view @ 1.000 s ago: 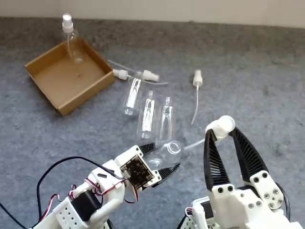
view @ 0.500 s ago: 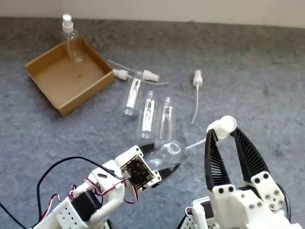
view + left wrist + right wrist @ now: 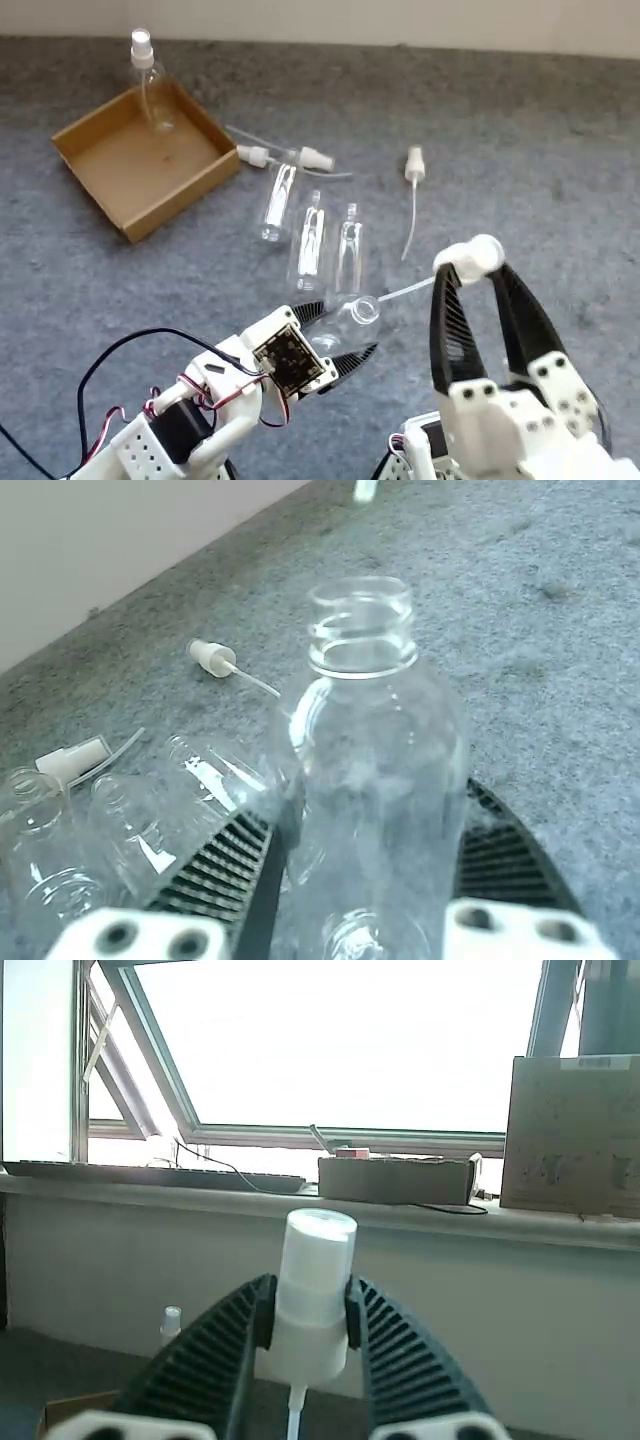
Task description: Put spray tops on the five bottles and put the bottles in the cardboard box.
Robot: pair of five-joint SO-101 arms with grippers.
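Note:
My left gripper (image 3: 338, 333) is shut on a clear open-necked bottle (image 3: 352, 318), held low near the table's front; the bottle (image 3: 372, 780) stands between its ribbed fingers (image 3: 215, 870). To its right my right gripper (image 3: 472, 270) is shut on a white spray top (image 3: 474, 254), whose thin tube (image 3: 405, 290) slants toward the bottle's mouth. The spray top (image 3: 312, 1295) sits clamped between the black fingers (image 3: 215, 1355). Three bare bottles (image 3: 312, 240) lie mid-table. A capped bottle (image 3: 150, 85) leans in the cardboard box (image 3: 190, 185).
Loose spray tops lie on the grey carpet: two (image 3: 290, 157) by the box's right corner and one (image 3: 414, 165) farther right with its tube trailing. A wall runs along the far edge.
The right gripper has risen slightly and tilted, carrying the spray top; its tube tip now sits closer to the held bottle's mouth. The left arm has kept still.

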